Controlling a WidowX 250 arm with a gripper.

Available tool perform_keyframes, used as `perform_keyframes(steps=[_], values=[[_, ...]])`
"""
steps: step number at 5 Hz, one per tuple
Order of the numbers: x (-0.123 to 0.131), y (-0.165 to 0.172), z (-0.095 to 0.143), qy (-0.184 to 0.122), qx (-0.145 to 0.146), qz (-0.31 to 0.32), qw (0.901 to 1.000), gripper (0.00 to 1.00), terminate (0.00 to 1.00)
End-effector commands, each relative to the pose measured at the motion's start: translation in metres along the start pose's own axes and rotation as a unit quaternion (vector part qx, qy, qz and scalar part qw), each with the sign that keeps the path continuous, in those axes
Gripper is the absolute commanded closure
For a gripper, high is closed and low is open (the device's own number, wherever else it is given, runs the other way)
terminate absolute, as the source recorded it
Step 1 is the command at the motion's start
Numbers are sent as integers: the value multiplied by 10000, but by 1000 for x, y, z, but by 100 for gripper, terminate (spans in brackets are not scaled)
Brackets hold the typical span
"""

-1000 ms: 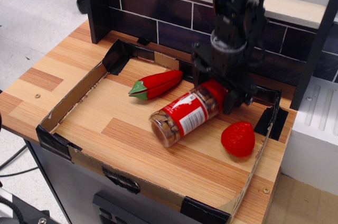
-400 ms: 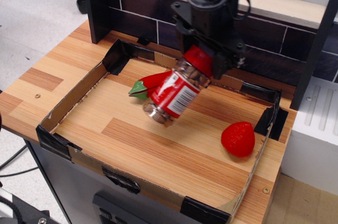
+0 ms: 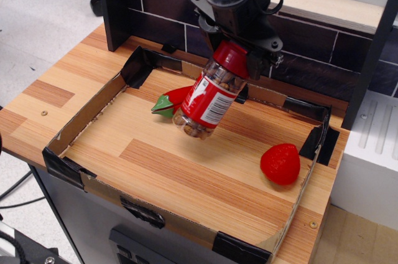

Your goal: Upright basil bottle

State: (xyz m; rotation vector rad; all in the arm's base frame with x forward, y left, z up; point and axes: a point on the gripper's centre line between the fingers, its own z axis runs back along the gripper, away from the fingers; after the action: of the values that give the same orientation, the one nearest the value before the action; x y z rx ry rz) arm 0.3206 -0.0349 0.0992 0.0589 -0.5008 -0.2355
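Note:
The basil bottle [image 3: 208,99] is a clear jar with a red cap, a red-and-white label and brownish contents. It hangs tilted in the air, cap up and to the right, base down and to the left, above the wooden tray floor. My black gripper [image 3: 234,53] is shut on its red cap from above. The bottle's base hovers just in front of the red toy pepper [image 3: 174,100] and partly hides it.
The low cardboard tray wall [image 3: 87,111] with black tape corners rings the work area. A red toy strawberry [image 3: 280,163] lies at the right of the tray. A dark tiled back wall [image 3: 161,9] and a shelf stand behind.
The bottle lay on its side on the tray floor. My gripper took its cap, lifted it up and to the left, and it now hangs steeper, closer to upright.

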Motion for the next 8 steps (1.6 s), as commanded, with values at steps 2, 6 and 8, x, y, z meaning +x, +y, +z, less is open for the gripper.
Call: perform_keyframes(steps=[2,6,8], values=[[27,-11,16,-1592,91,385,9864,100,0],[19,-17,-4,-1960,-26,1017,9753,100,0],[7,-15,-16,-1648,233,1078,9801,0,0]])
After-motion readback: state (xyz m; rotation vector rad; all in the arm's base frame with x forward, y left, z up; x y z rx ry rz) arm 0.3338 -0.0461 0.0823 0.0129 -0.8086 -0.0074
